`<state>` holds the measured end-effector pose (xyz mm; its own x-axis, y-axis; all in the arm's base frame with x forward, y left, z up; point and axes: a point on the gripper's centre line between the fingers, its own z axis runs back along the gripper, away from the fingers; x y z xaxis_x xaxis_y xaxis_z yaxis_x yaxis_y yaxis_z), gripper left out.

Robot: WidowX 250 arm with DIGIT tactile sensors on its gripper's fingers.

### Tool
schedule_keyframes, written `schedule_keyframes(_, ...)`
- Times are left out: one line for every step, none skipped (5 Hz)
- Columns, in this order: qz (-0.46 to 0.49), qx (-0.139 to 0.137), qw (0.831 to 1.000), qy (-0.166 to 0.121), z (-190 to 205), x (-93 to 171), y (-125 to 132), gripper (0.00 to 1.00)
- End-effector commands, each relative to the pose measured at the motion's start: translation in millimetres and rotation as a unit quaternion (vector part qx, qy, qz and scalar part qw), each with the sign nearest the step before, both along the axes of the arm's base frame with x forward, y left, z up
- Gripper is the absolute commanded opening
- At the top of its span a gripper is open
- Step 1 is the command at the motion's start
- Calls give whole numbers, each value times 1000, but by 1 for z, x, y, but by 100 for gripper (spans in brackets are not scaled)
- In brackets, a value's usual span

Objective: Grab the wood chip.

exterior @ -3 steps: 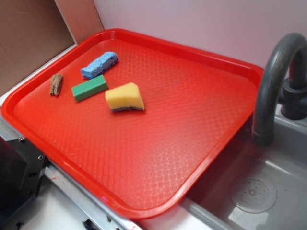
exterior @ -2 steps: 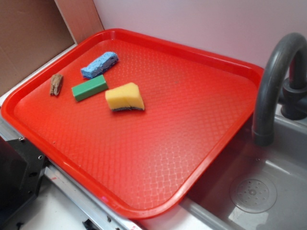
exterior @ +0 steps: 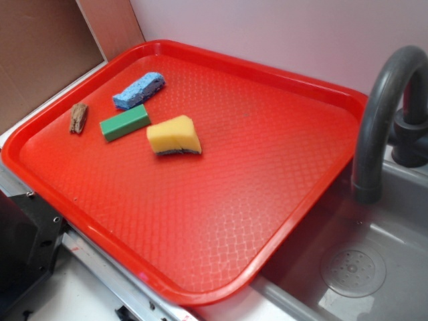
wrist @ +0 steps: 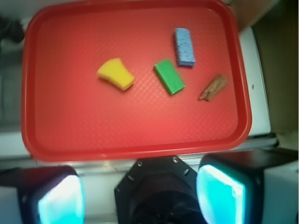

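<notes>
Four small things lie on the red tray (exterior: 221, 200): going left to right in the exterior view, the wood chip (exterior: 78, 118) sits near the tray's left rim, just beside it the green block (exterior: 125, 122), behind that the blue sponge (exterior: 138, 89), and then the yellow sponge (exterior: 174, 136). From the wrist view the order is mirrored, with the wood chip (wrist: 213, 87) nearest the tray's right rim. Both fingers (wrist: 60, 199) stand wide apart at the bottom of the wrist view, outside the tray's near rim, holding nothing and well clear of the chip.
</notes>
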<state>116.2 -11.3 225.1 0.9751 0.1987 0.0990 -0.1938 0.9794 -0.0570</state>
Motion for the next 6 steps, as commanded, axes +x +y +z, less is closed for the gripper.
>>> schedule_keyframes(259,-24,965,-36,-34,27,59,100)
schedule_keyframes(318,-12,947,-48,-57,34,84,100)
schedule_keyframes(347,20,936,-56,-86,41,98,100)
schedule_keyframes(363,25,930,-48,-103,45,109,100)
schedule_keyframes(366,45,928,-56,-119,48,123,100)
schedule_keyframes(356,4,933,-51,-141,51,127,100)
